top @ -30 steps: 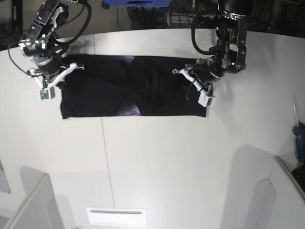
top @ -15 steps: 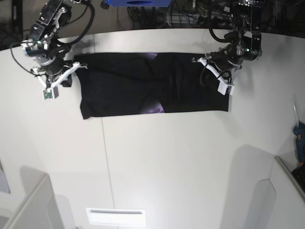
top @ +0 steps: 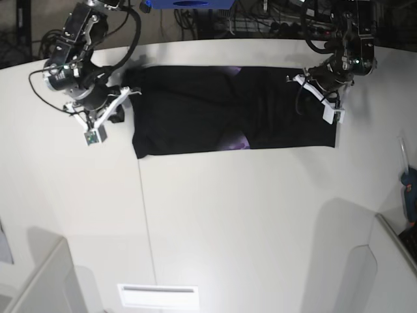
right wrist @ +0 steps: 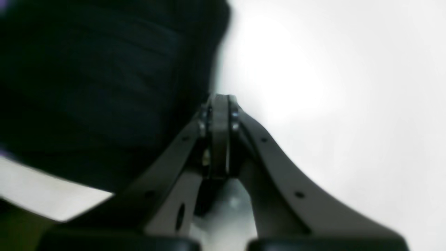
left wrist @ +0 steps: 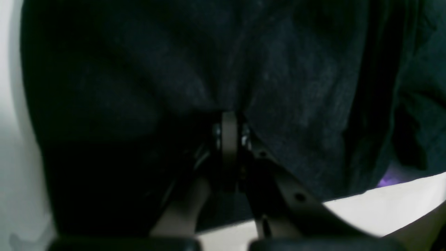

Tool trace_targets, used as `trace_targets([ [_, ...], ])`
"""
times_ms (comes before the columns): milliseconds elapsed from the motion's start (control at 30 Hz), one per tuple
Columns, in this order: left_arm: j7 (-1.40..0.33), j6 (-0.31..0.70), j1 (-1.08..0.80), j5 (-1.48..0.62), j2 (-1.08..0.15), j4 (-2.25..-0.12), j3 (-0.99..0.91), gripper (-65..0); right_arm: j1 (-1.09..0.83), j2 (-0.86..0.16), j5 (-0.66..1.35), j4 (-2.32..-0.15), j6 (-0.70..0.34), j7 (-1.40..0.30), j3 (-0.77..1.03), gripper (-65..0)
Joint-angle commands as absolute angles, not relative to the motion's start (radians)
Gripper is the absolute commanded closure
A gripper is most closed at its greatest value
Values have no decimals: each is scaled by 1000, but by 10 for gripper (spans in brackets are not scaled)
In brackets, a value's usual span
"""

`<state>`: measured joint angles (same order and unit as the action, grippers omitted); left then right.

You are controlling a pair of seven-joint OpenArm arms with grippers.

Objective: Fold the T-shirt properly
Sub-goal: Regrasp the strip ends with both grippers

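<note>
- At the far edge of the worktop [top: 215, 215] I see the shirt [top: 195, 107] lying as a long black band, folded lengthwise and stretched flat between my two arms.
- A small purple patch of print shows near the middle of its near edge, and another at its far edge; the rest that I see is plain black.
- My left tool [top: 311, 85] sits at the end of the shirt on the base view's right. In the left wrist view its fingers [left wrist: 228, 136] are pressed together with black cloth bunched around the tips, so I read it as clamped on the shirt.
- My right tool [top: 121, 104] is at the other end, on the base view's left. In the right wrist view its fingers [right wrist: 219, 115] are together, right at the shirt's edge; the picture is blurred, and I cannot tell whether any cloth is caught between them.
- The left end of the shirt looks a little wider than the right in the base view, with the near left corner rounded.
- A blue object [top: 187, 3] stands beyond the worktop's far edge, well apart from the shirt.
</note>
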<state>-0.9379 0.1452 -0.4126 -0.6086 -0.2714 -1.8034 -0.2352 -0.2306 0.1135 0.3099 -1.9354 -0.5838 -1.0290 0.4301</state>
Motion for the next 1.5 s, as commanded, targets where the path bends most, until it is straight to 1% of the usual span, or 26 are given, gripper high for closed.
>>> trace_targets([
  [0,-929,150,-426,-619,-280,-1839,-246,0,-217,107,358,-1951,-584,-1032,433,0],
  [67,-929,150,-435,-619,-280,-1870,-249,0,-208,105,456,-1945,-581,-1079,435,0],
  [100,-929,150,-437,-619,-280,-1885,-249,0,-199,104,493,-1936,-581,-1106,435,-15],
  [200,-929,150,-438,-619,-278,-1925,-254,0,-166,101,539,-1888,-581,-1176,435,-197],
  [300,-929,150,-460,-619,-277,-1945,-334,0,-130,102,549,-1793,-581,-1231,435,-332],
  [333,-929,151,-466,-624,-277,-1945,-369,0,-120,102,549,-1761,-581,-1234,437,-356],
  [400,-929,168,-469,-662,-278,-1939,-444,0,-117,104,552,-1727,-581,-1222,464,-356],
  [533,-929,263,-498,-725,-286,-1933,-627,0,-105,97,611,-1699,-581,-1219,512,-356],
  [600,-929,268,-499,-723,-286,-1925,-704,0,-102,93,641,-1689,-581,-1219,515,-356],
  [667,-929,269,-496,-723,-303,-1894,-733,0,-88,77,645,-1670,-581,-1221,513,-357],
  [767,-923,269,-490,-723,-334,-1799,-733,0,-67,74,645,-1609,-581,-1221,515,-357],
  [933,-921,269,-452,-710,-343,-1687,-731,0,-53,73,645,-1504,-581,-1213,515,-356],
  [1067,-921,272,-412,-581,-326,-1687,-723,0,-61,74,645,-1501,-581,-1219,504,-356],
  [1133,-921,272,-395,-542,-320,-1684,-679,0,-62,74,645,-1501,-581,-1216,504,-356],
  [1233,-920,272,-386,-533,-318,-1676,-633,0,-62,68,644,-1501,-581,-1216,507,-356],
  [1300,-920,272,-386,-533,-317,-1678,-610,0,-61,42,644,-1500,-581,-1214,507,-354],
  [1467,-920,272,-361,-530,-298,-1656,-556,0,-67,18,639,-1501,-581,-1214,504,-354],
])
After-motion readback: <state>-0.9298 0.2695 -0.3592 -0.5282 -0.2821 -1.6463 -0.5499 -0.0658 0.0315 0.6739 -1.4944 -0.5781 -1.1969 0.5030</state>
